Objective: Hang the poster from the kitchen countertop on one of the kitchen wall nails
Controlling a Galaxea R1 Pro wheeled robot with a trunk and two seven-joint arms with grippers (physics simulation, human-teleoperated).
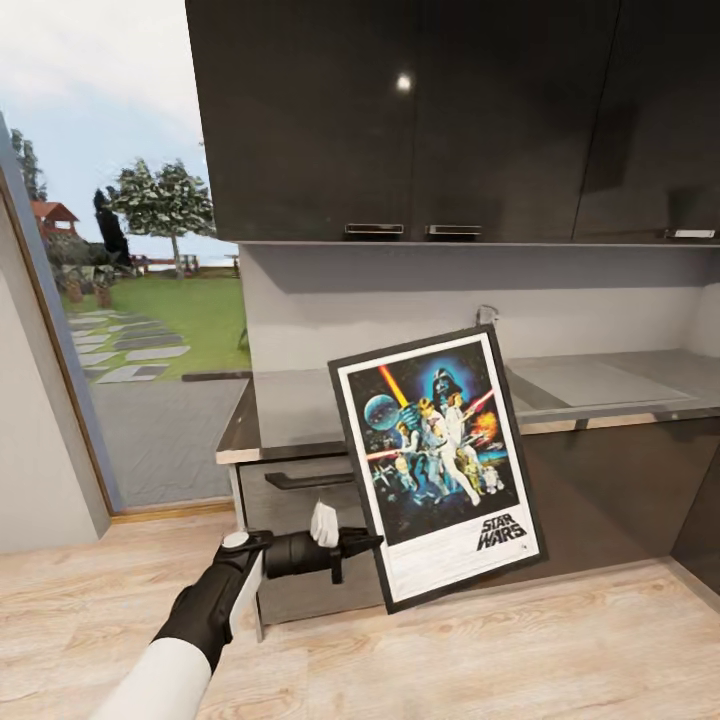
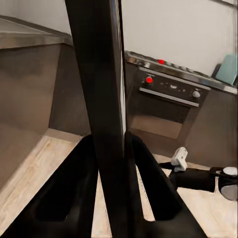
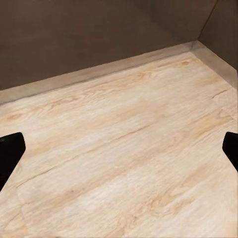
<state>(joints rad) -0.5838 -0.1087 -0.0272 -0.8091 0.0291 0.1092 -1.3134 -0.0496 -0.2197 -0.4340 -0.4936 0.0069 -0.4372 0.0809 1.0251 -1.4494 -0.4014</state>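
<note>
Head view: the poster (image 1: pixel 437 466), framed in black with a white border, is held off the floor in front of the lower cabinets, tilted with its top leaning to the left. It is clear of the kitchen worktop (image 1: pixel 300 410) and overlaps that worktop's front edge in the picture.

Left tool (image 1: pixel 362 545): clamped on the poster's lower left edge. In the left wrist view the two black fingers (image 2: pixel 74 198) press on either side of the thin frame (image 2: pixel 101 99), seen edge-on. Judged, the edge grip keeps the printed face free and lets the frame hang from one side, which would explain the tilt.

Right tool (image 3: pixel 119 144): fingertips stand wide apart at the margins of the right wrist view, nothing between them, above bare wooden floor (image 3: pixel 124 148).

Surroundings: dark upper cabinets (image 1: pixel 400 110) hang above the worktop, with a pale backsplash wall (image 1: pixel 400 300) between. A drawer handle (image 1: pixel 305 481) sits just beside the left tool. An oven with red knobs (image 2: pixel 168 106) shows past the frame in the left wrist view. A large glazed opening (image 1: pixel 130 280) to a garden lies to the left.

Open room: the floor ahead looks free for turning. The poster's upper corner is near the worktop edge, so swinging it could clip there. No wall nail can be made out.
</note>
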